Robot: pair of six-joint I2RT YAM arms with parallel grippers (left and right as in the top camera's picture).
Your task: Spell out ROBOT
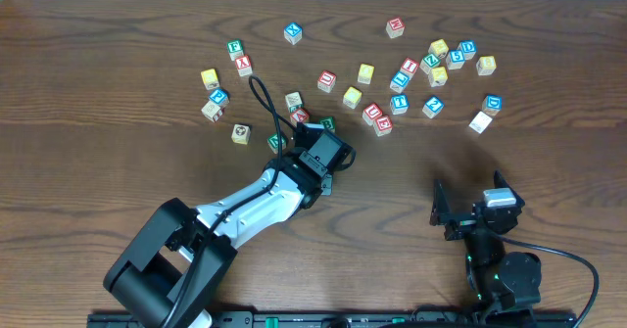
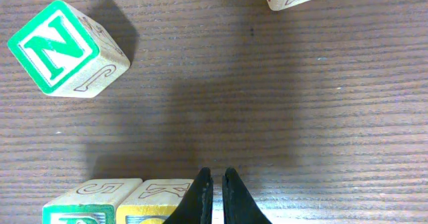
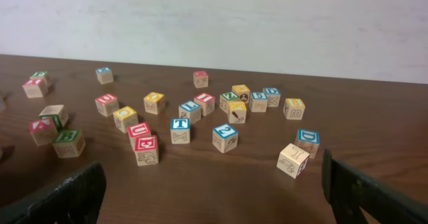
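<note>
Closed tight on nothing at the bottom centre of the left wrist view: the left pincer (image 2: 214, 197); just beside it, bottom left, a green-bordered wooden letter cube (image 2: 83, 207), letter cut off by the frame edge, side by side with a yellow-faced wooden cube (image 2: 157, 204); upper left, well apart, the green N cube (image 2: 63, 47), not wanted. Spread wide and empty at the lower right of the overhead view: the right pincer (image 1: 470, 209); near the centre of its own view, a blue-bordered T cube (image 3: 179, 127). Probably light, rigid and smooth-sided, so easy to tip or twist; best taken across two opposite flat faces, low and square, clear of neighbours.
</note>
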